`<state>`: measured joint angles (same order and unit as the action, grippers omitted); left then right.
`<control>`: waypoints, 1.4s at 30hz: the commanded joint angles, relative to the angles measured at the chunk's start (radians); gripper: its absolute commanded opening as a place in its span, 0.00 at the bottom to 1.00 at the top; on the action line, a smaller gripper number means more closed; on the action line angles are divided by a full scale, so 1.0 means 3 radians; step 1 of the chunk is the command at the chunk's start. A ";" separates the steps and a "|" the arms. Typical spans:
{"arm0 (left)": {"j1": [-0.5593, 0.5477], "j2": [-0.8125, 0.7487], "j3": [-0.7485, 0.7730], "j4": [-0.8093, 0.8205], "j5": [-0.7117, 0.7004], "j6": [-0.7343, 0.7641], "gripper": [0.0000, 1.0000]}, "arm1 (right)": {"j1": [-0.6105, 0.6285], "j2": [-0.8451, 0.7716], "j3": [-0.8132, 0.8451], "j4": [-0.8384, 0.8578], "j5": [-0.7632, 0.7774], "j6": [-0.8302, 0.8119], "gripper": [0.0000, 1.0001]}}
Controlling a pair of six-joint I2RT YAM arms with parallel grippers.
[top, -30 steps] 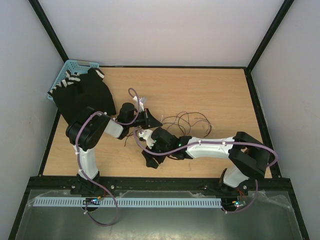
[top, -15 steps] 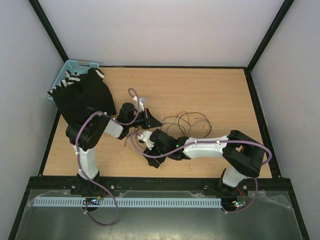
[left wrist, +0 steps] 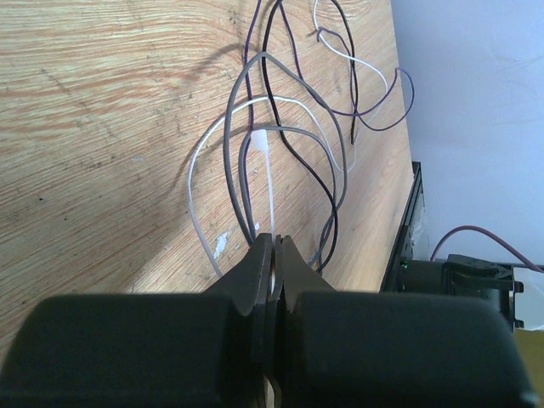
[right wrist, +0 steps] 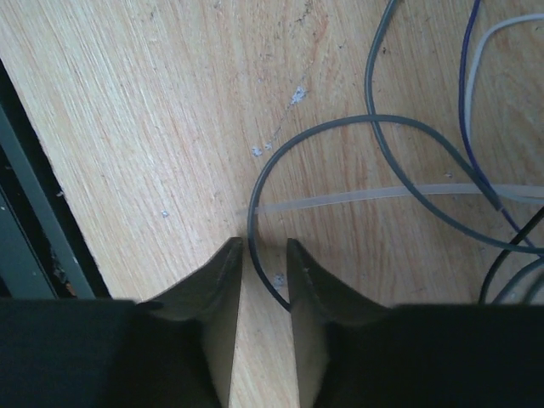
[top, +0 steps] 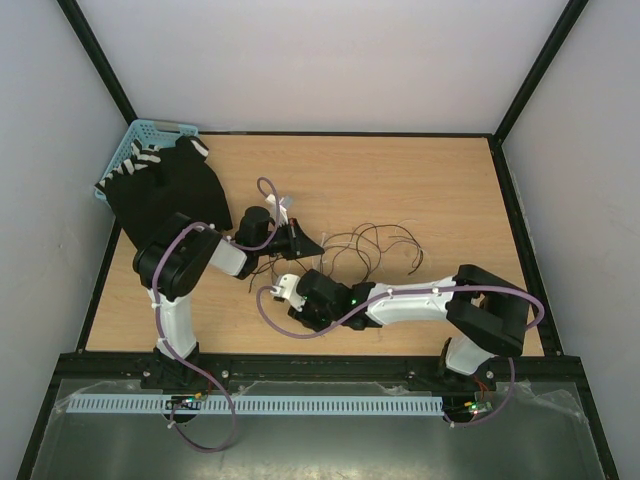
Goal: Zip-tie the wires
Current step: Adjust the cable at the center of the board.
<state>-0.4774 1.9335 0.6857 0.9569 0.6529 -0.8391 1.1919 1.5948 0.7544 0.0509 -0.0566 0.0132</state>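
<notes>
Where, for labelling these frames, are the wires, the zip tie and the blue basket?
wires (left wrist: 267, 58): left wrist view, top bend of the grey loop.
zip tie (left wrist: 258, 140): left wrist view, its white head.
blue basket (top: 160, 127): top view, far rim.

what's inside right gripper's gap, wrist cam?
A grey wire curves down into the open right gripper gap, over table; zip tie tip stops short. Fingers hide the wire's lower end.
</notes>
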 commanded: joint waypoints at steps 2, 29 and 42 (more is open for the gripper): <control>-0.0013 0.0025 0.0011 -0.0001 -0.0008 -0.0008 0.00 | 0.0034 0.0038 -0.0094 -0.0270 0.0155 -0.0109 0.27; 0.0029 -0.0078 -0.0055 -0.0084 -0.0069 -0.0156 0.00 | 0.0032 0.0037 0.0395 0.0690 0.0177 -0.0214 0.00; 0.0156 -0.0150 -0.0009 -0.0081 0.0527 -0.0440 0.00 | -0.0138 0.0149 0.0295 0.1052 -0.0191 -0.0801 0.00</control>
<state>-0.4370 1.9259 0.6613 0.9161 0.7094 -0.9134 1.1778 1.6451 0.8444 0.2996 -0.0463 -0.1452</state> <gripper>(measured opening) 0.002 0.044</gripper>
